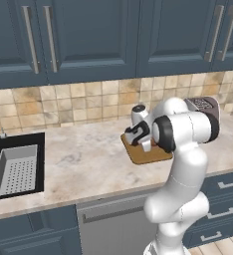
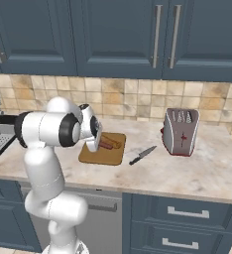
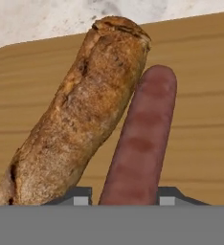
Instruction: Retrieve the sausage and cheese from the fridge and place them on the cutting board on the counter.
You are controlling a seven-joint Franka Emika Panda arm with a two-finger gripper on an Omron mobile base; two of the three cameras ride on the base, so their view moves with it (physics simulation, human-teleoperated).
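Sausage [image 3: 142,139] lies flat on the cutting board [image 3: 200,95], center-right of the hand view, its rounded far end pointing up-frame and its near end sitting between the two dark fingertips [image 3: 167,195] at the bottom edge. Jaws stand slightly apart on either side of it w/ small gaps showing, so the grip looks loosened rather than pinching; judged, that's a release onto the board, not a pickup. Just left of the sausage, close to it only near the sausage's far end, lies a longer crusty brown roll [image 3: 80,124], also on the board, angled toward upper right; it likely explains why the sausage ends up on the right half, where bare wood is left. In the right base view the gripper [image 2: 94,143] hangs over the board's left part, w/ the sausage [image 2: 107,145] as a dark red bit at mid-frame, a knife [image 2: 143,155] on the counter [image 2: 197,173] to the right, and a toaster [image 2: 181,131] beyond it. In the left base view the board [image 1: 143,154] sits center-right, partly behind the arm's elbow, sink [image 1: 14,169] at far left. Cheese isn't on the board, so approx. half the task looks done; the next step would prob. be lifting clear w/o nudging the sausage into a roll.
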